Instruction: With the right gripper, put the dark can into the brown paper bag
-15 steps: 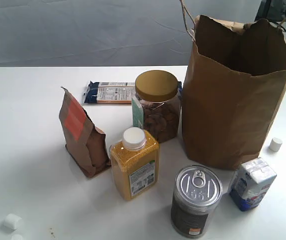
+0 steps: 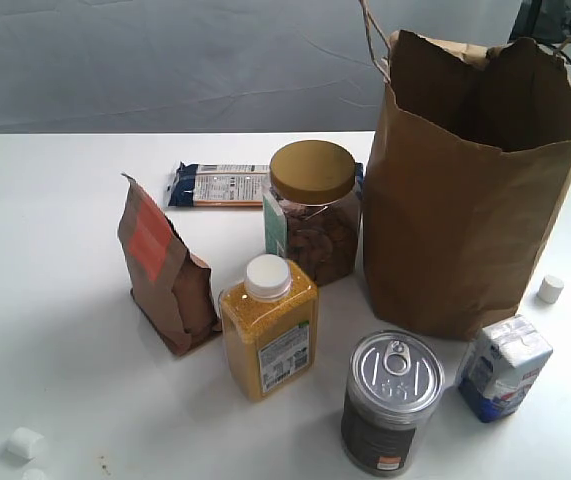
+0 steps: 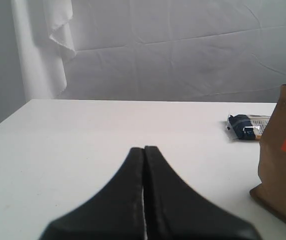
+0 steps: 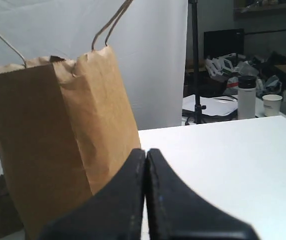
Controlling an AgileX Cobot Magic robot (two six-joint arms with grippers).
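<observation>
Fingers of my right gripper pressed together, empty; approach not begun. Next: open, reach short dark metal can, 7 o'clock of tall brown paper bag.

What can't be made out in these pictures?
- Brown paper bag, exterior view: its walls hide whatever lies inside.
- Dark can, exterior view: label print too small to read.
- Right gripper, left gripper: absent from the exterior view; wrist views show only shut fingertips.

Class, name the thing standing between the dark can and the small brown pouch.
In the exterior view, a white-capped yellow bottle stands between the can and the pouch.
</observation>
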